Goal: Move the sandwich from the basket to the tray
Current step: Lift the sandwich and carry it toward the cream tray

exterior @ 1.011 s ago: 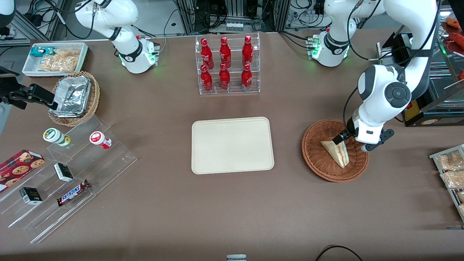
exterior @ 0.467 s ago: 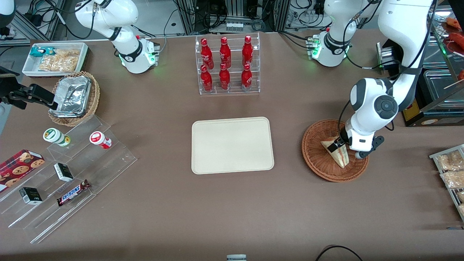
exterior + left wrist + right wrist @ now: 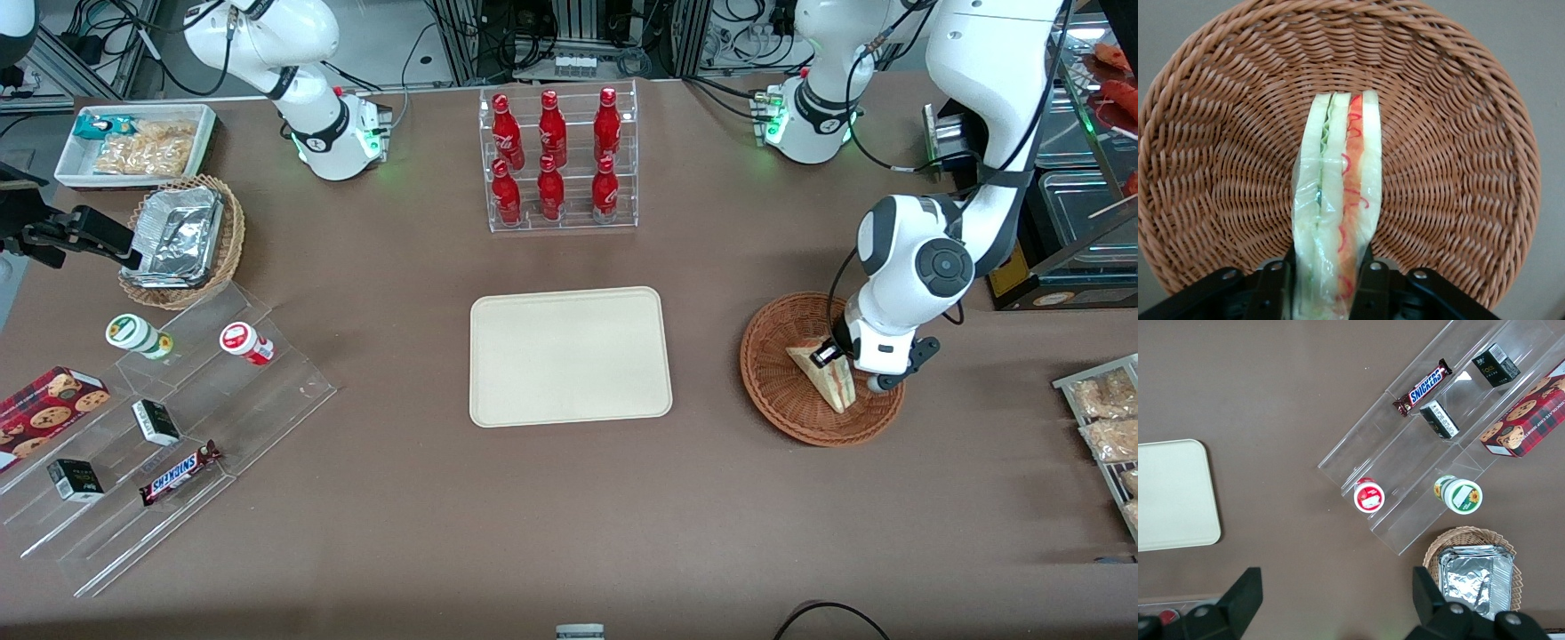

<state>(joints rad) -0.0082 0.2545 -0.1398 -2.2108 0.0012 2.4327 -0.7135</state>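
Note:
The sandwich, a pale wrapped wedge with red and green filling, lies in the round reddish-brown basket toward the working arm's end of the table. My gripper is down in the basket at the sandwich's wide end. In the left wrist view the two black fingers press against both faces of the sandwich, with the basket under it. The gripper is shut on the sandwich, which still rests in the basket. The beige tray lies bare at the table's middle and shows in the right wrist view.
A clear rack of red bottles stands farther from the camera than the tray. Toward the parked arm's end are a clear stepped shelf with snacks, a lighter basket with a foil container and a white bin. Snack packets lie at the working arm's end.
My gripper has come down into the basket and set its fingers around the sandwich's wide end. Since the earlier pictures it has moved down. The sandwich has stayed in place.

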